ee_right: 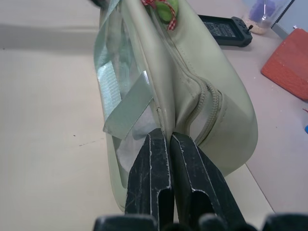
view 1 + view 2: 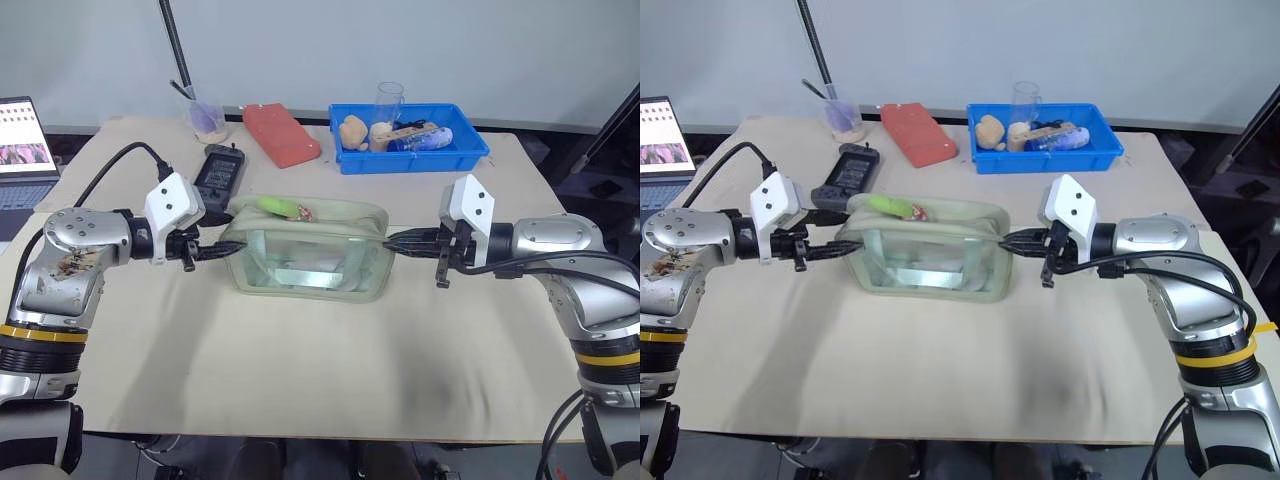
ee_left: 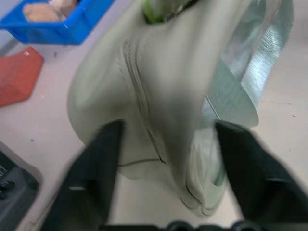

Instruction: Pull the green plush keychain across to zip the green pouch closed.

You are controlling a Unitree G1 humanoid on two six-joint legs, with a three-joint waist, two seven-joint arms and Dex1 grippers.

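Beige tabletop carries the whole arrangement; we read it from the near edge outward. Nearest to us, at mid-tabletop, lies the green pouch, a pale sage bag with clear window sides, stretched between our two arms. Our right tool pinches the fabric at the pouch's right end, its two black fingers pressed together on the seam beside the zipper. Our left tool stands at the pouch's left end with its fingers spread, one on either side of the bag's end; we cannot tell from the blurred wrist view whether they press on the fabric. On top of the pouch, toward its left end, rests the green plush keychain, with a reddish link just to its right.

Just behind the pouch's left corner sits a black device. Farther back lie a red block, a blue tray holding small items, and a clear cup. A laptop stands past the tabletop's far left edge.
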